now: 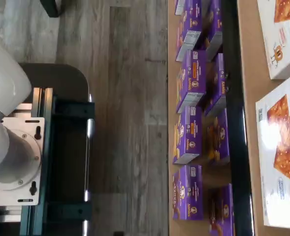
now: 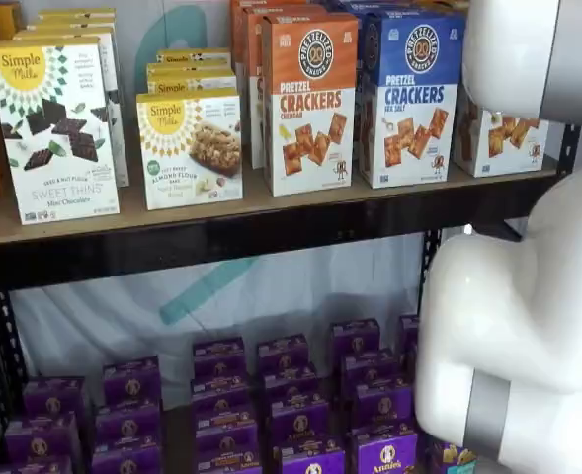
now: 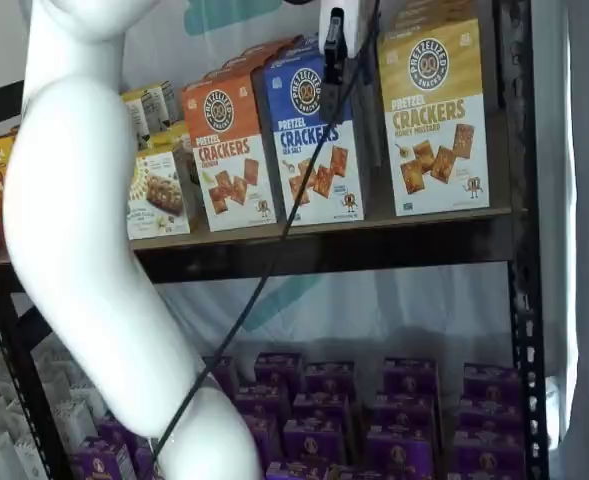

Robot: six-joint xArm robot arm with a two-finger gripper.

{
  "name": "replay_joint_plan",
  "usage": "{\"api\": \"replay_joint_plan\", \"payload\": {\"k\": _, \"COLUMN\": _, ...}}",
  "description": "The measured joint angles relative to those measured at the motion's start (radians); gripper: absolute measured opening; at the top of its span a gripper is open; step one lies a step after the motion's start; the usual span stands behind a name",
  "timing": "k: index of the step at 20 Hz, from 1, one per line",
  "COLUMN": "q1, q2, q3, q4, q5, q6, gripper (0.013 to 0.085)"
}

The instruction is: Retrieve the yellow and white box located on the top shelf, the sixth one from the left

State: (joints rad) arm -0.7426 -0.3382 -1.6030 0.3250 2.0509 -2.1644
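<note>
The yellow and white box [image 3: 434,120] stands upright at the right end of the top shelf [image 3: 324,238], just right of a blue-topped cracker carton [image 3: 309,140]. In a shelf view only its white lower part [image 2: 498,140] shows past the white arm [image 2: 513,326]. My gripper [image 3: 340,80] hangs from the upper edge in a shelf view, with a black cable beside it. It sits in front of the gap between the blue-topped carton and the yellow and white box. It is open and holds nothing, clear of every box.
An orange-topped cracker carton [image 2: 308,99] and Simple Mills boxes [image 2: 58,128] fill the shelf further left. Small purple boxes [image 2: 300,415] crowd the lower level. A black upright [image 3: 522,250] borders the shelf's right end. The wrist view shows purple boxes [image 1: 191,78], white carton fronts [image 1: 282,162] and wood floor [image 1: 125,98].
</note>
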Motion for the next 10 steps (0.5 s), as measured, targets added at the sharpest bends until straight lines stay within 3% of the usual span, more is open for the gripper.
{"api": "replay_joint_plan", "payload": {"k": 1, "q1": 0.016, "q2": -0.005, "q3": 0.004, "q4": -0.031, "q5": -0.008, "q6": 0.0, "gripper": 0.085}}
{"api": "replay_joint_plan", "payload": {"k": 2, "q1": 0.06, "q2": -0.024, "q3": 0.022, "q4": -0.108, "q5": -0.029, "q6": 0.003, "gripper": 0.085}}
{"api": "replay_joint_plan", "payload": {"k": 3, "q1": 0.082, "q2": -0.043, "q3": 0.041, "q4": -0.148, "q5": -0.044, "q6": 0.005, "gripper": 0.085}}
{"api": "replay_joint_plan", "payload": {"k": 10, "q1": 0.075, "q2": -0.085, "q3": 0.092, "q4": -0.152, "q5": -0.08, "q6": -0.002, "gripper": 0.085}}
